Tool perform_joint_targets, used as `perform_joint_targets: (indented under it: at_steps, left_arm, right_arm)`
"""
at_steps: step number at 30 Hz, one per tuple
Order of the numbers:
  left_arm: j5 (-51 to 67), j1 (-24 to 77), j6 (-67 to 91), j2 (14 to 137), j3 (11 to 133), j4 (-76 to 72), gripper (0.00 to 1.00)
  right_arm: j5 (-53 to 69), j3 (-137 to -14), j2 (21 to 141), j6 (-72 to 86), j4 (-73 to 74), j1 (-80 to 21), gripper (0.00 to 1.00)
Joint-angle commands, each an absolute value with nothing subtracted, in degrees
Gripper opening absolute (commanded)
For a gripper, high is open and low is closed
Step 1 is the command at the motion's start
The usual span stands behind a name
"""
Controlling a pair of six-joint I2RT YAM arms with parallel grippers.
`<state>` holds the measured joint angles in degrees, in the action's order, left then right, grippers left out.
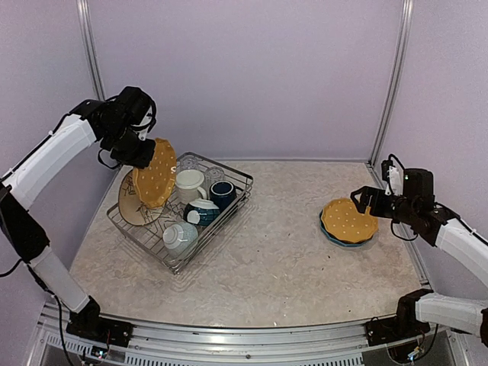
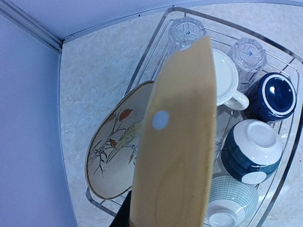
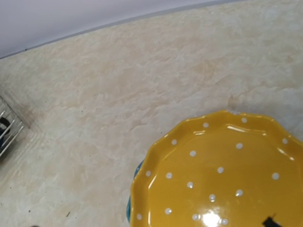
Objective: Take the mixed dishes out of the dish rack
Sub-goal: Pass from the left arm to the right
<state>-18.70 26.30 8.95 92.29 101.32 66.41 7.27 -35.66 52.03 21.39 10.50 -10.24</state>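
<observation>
Top external: L tool [image 1: 147, 156] clenched on mustard plate [image 1: 156, 175], up over dish rack [image 1: 217, 225].
R tool [image 1: 364, 202] released, jaws wide, up above 2nd mustard plate [image 1: 349, 221] on desk [image 1: 282, 259].

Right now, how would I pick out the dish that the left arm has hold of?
Find the silver wire dish rack on the table's left side. At its left end, the left gripper pinches the top rim of an upright mustard-yellow plate with white dots. The cream plate beside it carries a bird drawing, no dots.
</observation>
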Motion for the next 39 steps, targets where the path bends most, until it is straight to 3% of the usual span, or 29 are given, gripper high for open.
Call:
perform_joint_targets:
  at_steps: [1,8,12,18,24,32,39]
  left_arm:
    - [-9.6,24.3,14.8,85.6,105.5,59.9,0.00]
    - [17.9,17.3,24.4,77.9,94.4,41.5,0.00]
    - [28.1,17.9,30.4,76.2,86.7,29.4,0.00]
    - [32.1,24.5,39.1,79.8,77.2,9.9,0.00]
    - [31.4,32.5,41.5,88.6,79.1,0.5,0.00]
    - [34.7,37.4,43.8,96.1,81.9,-3.2,0.00]
    - [34.2,39.0,46.6,97.0,80.6,-7.1,0.00]
  right_arm:
    - [10.9,-37.0,54.1,22.7,9.9,-10.8,1.00]
    - [19.3,-37.2,58.9,28.7,2.1,-13.5,1.00]
    - [23.0,-39.1,62.6,33.8,-4.2,-18.2,1.00]
    - [28.5,-44.7,69.2,40.9,-13.6,-27.3,1.00]
    - [29.3,-50.3,75.8,45.4,-14.3,-31.1,0.97]
    - [27.0,-48.9,78.6,48.4,-16.7,-31.2,0.79]
    - [27.1,-43.9,79.2,54.2,-27.0,-31.2,0.53]
